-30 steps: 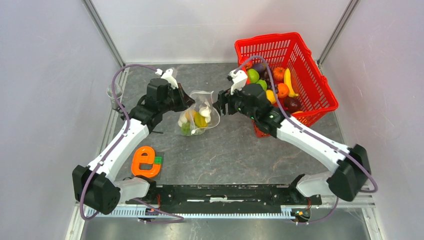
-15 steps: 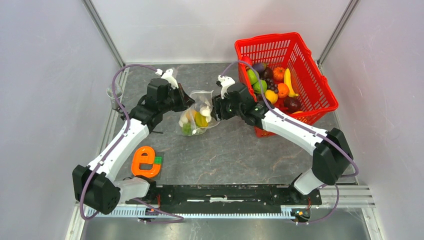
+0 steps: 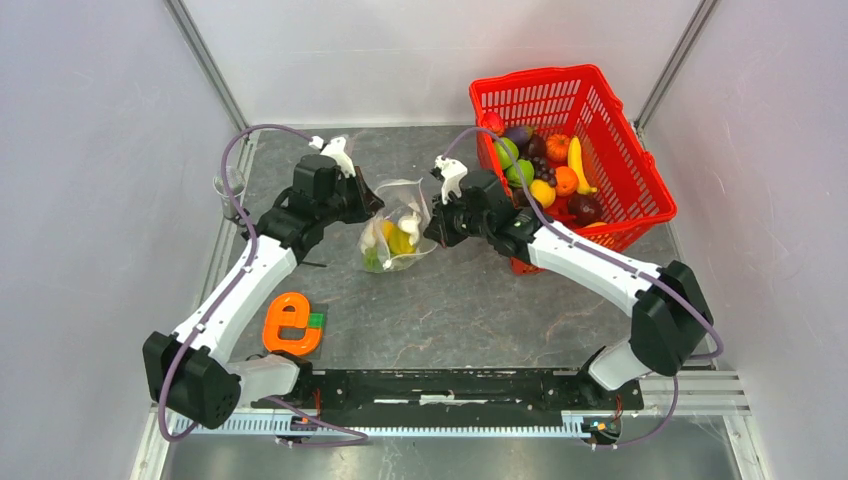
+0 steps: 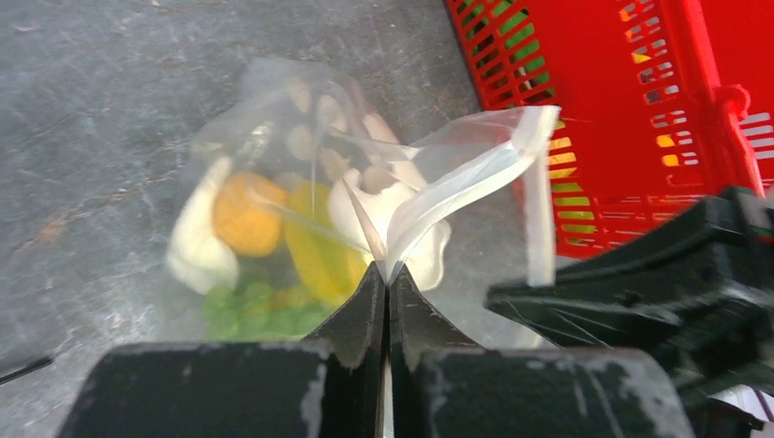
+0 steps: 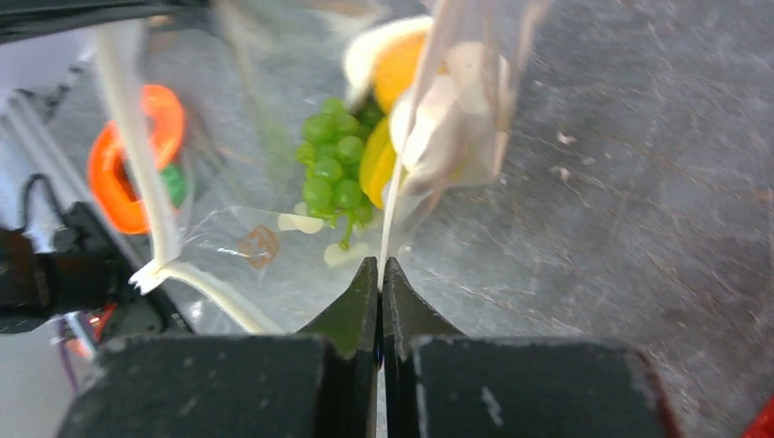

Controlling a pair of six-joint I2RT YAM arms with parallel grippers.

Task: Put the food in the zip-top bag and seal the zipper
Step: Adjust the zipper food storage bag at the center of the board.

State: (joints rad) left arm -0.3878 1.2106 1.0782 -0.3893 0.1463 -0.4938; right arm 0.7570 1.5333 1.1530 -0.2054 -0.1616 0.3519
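On the grey desk [image 3: 470, 300], between the two arms, the zip-top bag [image 3: 396, 240] is gripped at its mouth from both sides, near the red mesh basket [image 3: 610, 105]. The left tool [image 4: 385, 274] is clamped on one edge of the mouth, at the zipper [image 4: 456, 187]. The right tool [image 5: 381, 266] is pinched together on the opposite edge of the film. Inside the bag lie green grapes [image 5: 333, 169], an orange piece [image 4: 245, 214] and a yellow one. More toy fruits [image 3: 550, 165] sit in the basket.
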